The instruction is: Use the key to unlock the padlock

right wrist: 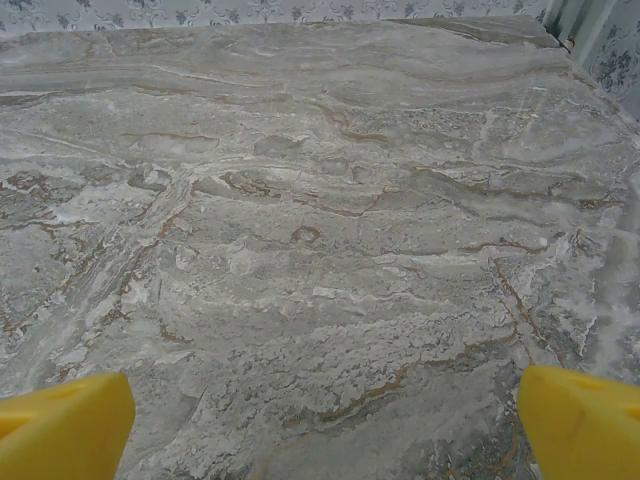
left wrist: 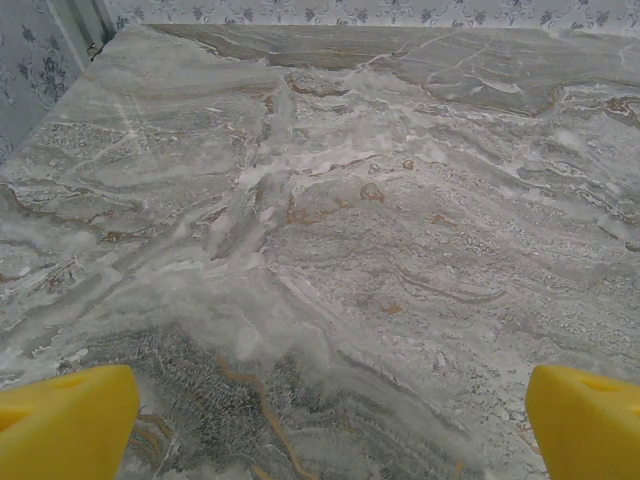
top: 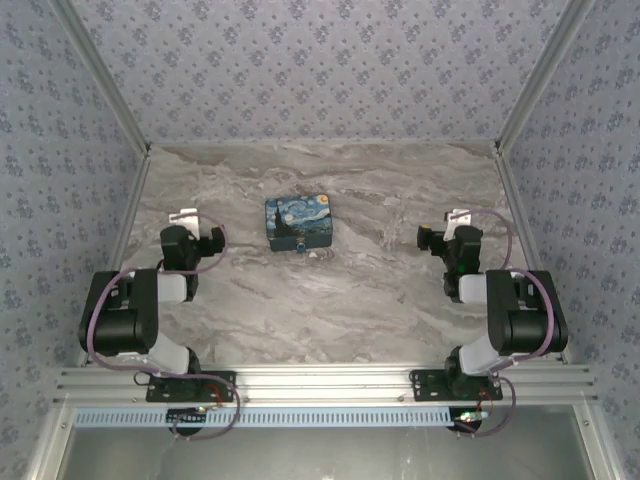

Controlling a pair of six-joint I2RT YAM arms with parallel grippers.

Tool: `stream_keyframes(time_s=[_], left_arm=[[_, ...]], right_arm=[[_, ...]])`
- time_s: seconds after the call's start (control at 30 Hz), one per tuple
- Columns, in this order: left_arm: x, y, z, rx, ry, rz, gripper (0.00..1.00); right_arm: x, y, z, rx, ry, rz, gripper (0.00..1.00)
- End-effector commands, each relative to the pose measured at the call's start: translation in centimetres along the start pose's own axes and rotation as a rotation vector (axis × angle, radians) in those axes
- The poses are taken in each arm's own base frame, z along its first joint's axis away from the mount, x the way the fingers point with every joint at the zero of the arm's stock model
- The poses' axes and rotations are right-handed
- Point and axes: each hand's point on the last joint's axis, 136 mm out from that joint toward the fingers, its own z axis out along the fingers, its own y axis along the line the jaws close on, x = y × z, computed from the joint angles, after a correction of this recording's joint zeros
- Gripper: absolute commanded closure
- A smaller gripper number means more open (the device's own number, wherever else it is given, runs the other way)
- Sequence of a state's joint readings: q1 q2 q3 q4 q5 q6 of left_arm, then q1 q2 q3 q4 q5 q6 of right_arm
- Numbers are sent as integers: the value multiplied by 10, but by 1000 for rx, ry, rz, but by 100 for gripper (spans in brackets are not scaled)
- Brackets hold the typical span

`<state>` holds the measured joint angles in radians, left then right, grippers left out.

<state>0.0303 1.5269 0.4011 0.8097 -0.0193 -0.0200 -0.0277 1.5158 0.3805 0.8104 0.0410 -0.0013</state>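
Note:
The blue-and-yellow Starry Night box (top: 298, 221) sits on the marble table, mid-depth and a little left of centre. The padlock (top: 298, 247) is a tiny dark speck at the box's near edge. The key is too small to make out at this distance. My left gripper (top: 186, 222) rests well left of the box, and its yellow fingertips (left wrist: 62, 422) stand wide apart over bare marble. My right gripper (top: 455, 224) rests well right of the box, also open, with its yellow fingertips (right wrist: 585, 420) spread and nothing between them.
Patterned walls with metal rails (top: 128, 200) close the table on the left, right and back. Bare marble (top: 330, 300) lies between both arms and the box. The aluminium base frame (top: 320, 380) runs along the near edge.

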Motion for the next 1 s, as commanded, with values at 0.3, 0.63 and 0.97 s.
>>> stream_keyframes(time_s=[0.3,0.63,0.97], left_arm=[[-4,-2,2,-4,-6,-4,1],[-13,-1,-5,-9,-26,-6,1],[-80,6,-71,-43,-68,-202,1]], right_arm=[[-1,-2,2,11,3,-16,0],[-6,-5,-1,28,-6,-7,0],[-34,-3,-46,12,111,145,0]])
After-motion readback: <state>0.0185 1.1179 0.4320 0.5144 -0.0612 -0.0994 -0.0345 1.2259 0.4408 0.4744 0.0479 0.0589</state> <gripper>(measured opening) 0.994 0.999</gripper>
